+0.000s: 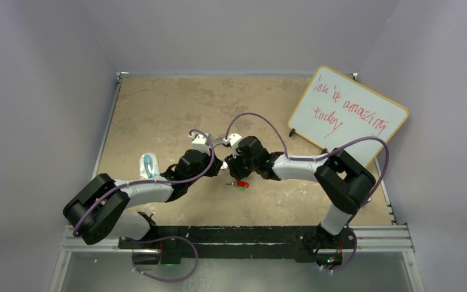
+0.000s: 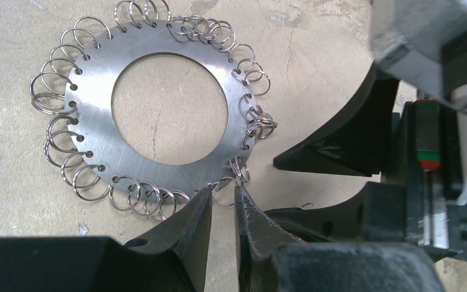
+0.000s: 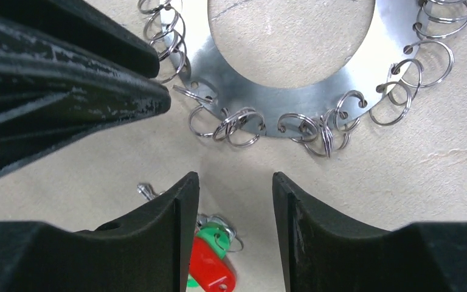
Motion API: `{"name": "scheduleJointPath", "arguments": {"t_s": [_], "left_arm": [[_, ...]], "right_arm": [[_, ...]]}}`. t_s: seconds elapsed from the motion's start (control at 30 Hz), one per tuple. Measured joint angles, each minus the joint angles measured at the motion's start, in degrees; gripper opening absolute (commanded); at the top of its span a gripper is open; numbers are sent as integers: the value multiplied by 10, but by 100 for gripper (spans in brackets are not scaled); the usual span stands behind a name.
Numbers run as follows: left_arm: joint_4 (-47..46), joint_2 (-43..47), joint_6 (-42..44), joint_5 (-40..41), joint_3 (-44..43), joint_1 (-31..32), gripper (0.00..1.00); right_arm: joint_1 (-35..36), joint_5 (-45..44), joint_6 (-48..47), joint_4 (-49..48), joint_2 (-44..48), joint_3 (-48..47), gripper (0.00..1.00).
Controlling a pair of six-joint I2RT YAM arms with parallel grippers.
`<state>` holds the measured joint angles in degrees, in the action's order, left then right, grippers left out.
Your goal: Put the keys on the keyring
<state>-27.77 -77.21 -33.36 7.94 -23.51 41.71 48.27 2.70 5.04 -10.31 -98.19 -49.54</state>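
Your left claw (image 2: 224, 193) is narrowed around a fringe loop of the keyring (image 2: 91, 134), which lies flat on the table (image 2: 12, 201); whether it grips is unclear. The keys (image 3: 210, 261) lie loose under your half-open right claw (image 3: 235, 182), so nothing is threaded yet.

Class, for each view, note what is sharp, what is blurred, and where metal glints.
Top external: soft even light, keys tiny. Left wrist: keyring crisp, grey housing at upper right blurred. Right wrist: keyring plate gleams brightly, shadows soft.
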Motion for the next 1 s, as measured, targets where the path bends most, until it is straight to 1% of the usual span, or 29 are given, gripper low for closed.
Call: {"name": "scheduleJointPath", "arguments": {"t_s": [0.1, 0.23, 0.33, 0.47, 0.7, 0.9, 1.0], "left_arm": [[0, 0, 0, 0, 0, 0, 18], [0, 0, 0, 0, 0, 0, 18], [0, 0, 0, 0, 0, 0, 18], [0, 0, 0, 2, 0, 0, 18], [0, 0, 0, 7, 0, 0, 18], [0, 0, 0, 13, 0, 0, 18], [0, 0, 0, 13, 0, 0, 18]], "right_arm": [[-15, 28, -1, -9, 17, 17, 48], [-53, 88, 0, -31, 46, 37, 45], [-79, 123, 1, -53, 58, 41, 47], [-94, 137, -8, -92, 89, 62, 49], [-93, 181, -97, -234, 140, 148, 50], [-87, 204, -141, -345, 140, 218, 49], [-70, 202, -163, -402, 129, 237, 49]]}}
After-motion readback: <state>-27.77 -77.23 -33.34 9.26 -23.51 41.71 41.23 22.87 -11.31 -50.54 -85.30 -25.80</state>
